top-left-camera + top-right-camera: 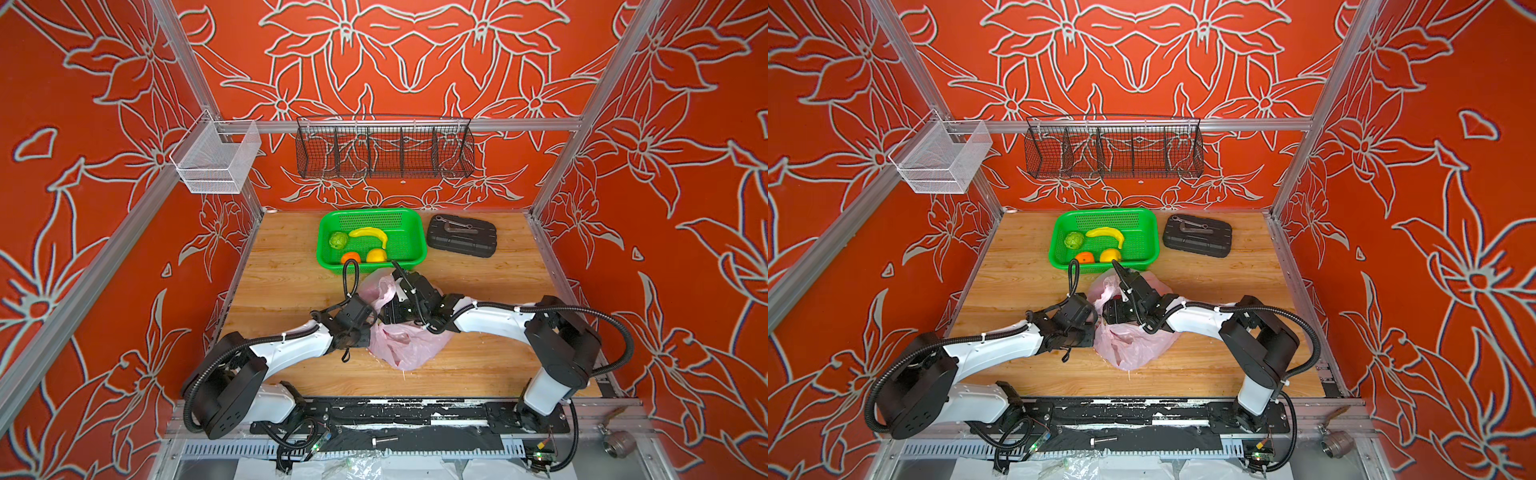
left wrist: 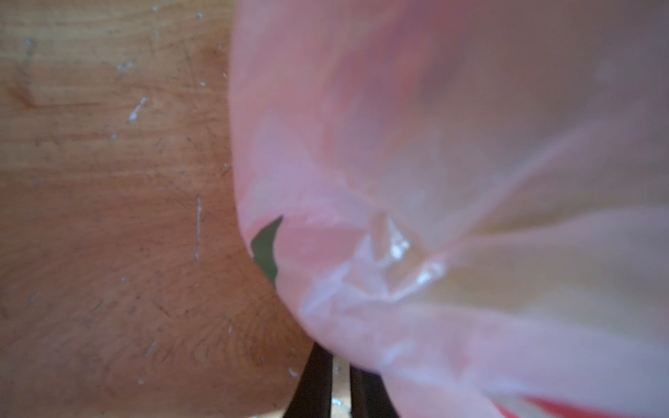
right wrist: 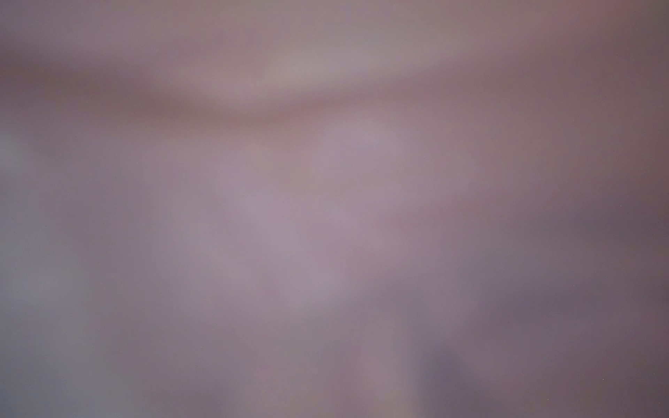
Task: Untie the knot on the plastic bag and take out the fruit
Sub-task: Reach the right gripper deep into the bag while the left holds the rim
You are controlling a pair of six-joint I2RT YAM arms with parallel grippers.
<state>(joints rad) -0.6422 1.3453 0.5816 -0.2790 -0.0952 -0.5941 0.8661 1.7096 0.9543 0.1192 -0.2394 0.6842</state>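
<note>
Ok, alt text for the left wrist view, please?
A blurred, translucent pink plastic bag fills most of the frame, over a wooden table. Two dark fingers of the left gripper sit close together at the frame's edge, tips hidden by the bag.

Scratched, white-flecked wooden tabletop (image 2: 108,217) is seen on one side. The rest is filled by the pink translucent plastic bag (image 2: 452,163), blurred and close to the lens. Its folds are gathered into a shiny crinkle (image 2: 394,253). A dark green pointed piece (image 2: 266,249) is seen at the bag's edge and cannot be identified. The left gripper (image 2: 340,383) is partly shown: dark fingers (image 2: 315,383) nearly together, tips covered by the bag. A red strip (image 2: 579,412) is caught at the frame edge.
</note>
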